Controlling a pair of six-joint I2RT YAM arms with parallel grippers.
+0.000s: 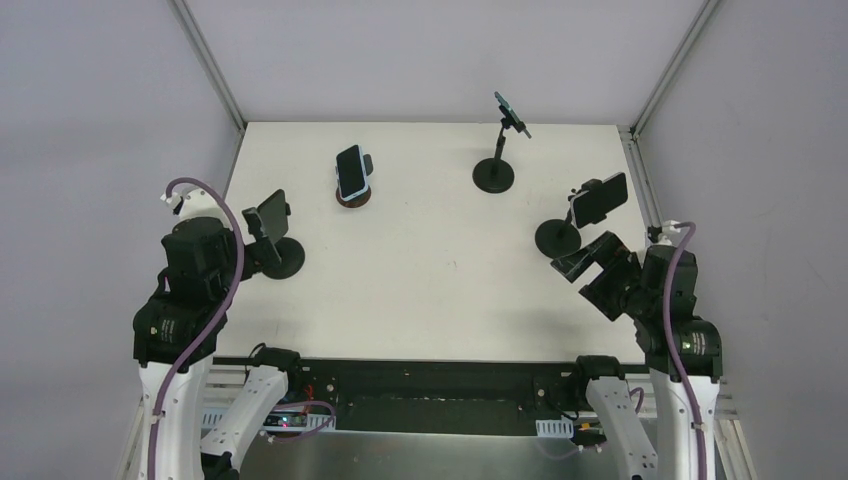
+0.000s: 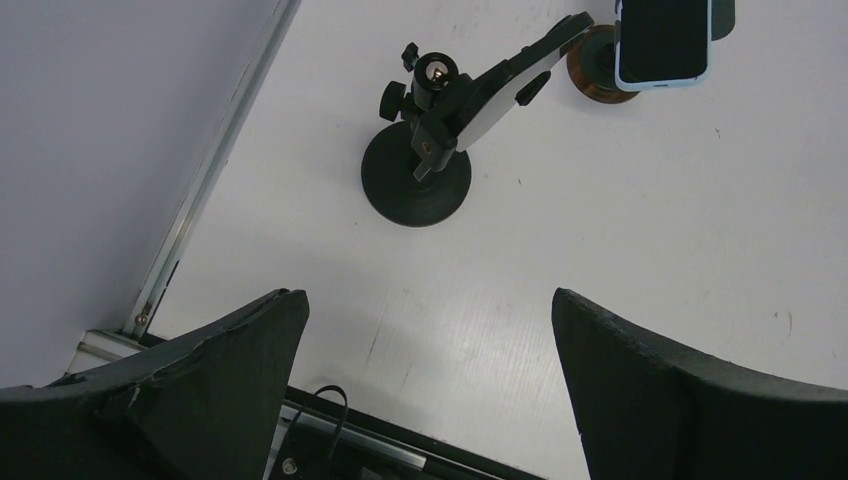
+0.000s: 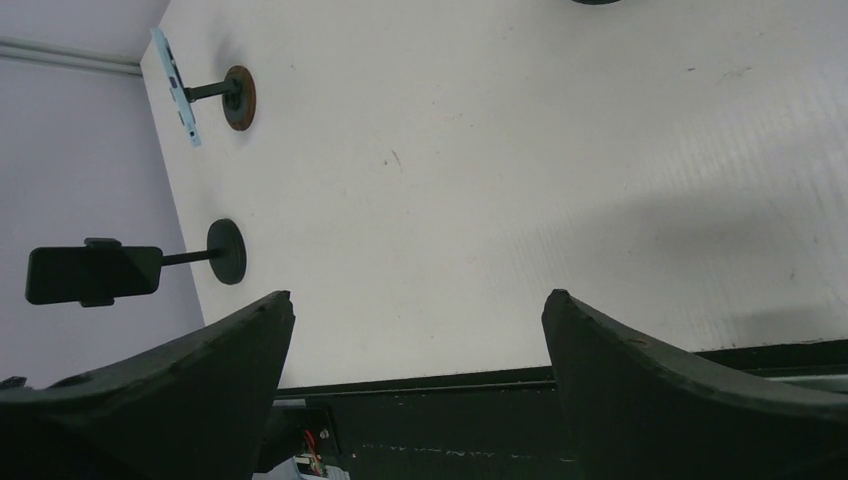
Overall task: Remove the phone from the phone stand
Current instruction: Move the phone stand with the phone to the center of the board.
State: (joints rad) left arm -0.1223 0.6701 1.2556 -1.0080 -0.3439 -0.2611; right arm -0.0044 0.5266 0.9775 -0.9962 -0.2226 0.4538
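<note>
Pretty simple setup: a white table [image 1: 430, 290] with four phone stands sitting straight on it. The left stand [image 1: 281, 262] has a black round base near the left edge. The brown-base stand [image 1: 352, 199] is further back. The back stand [image 1: 493, 177] is black too, and the right stand [image 1: 556, 239] sits by the right edge. All are well apart.

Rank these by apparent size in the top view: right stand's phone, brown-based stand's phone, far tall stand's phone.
1. Right stand's phone and brown-based stand's phone: look about alike, so unranked.
2. Far tall stand's phone: clearly smallest, turned nearly edge-on and farthest away.
</note>
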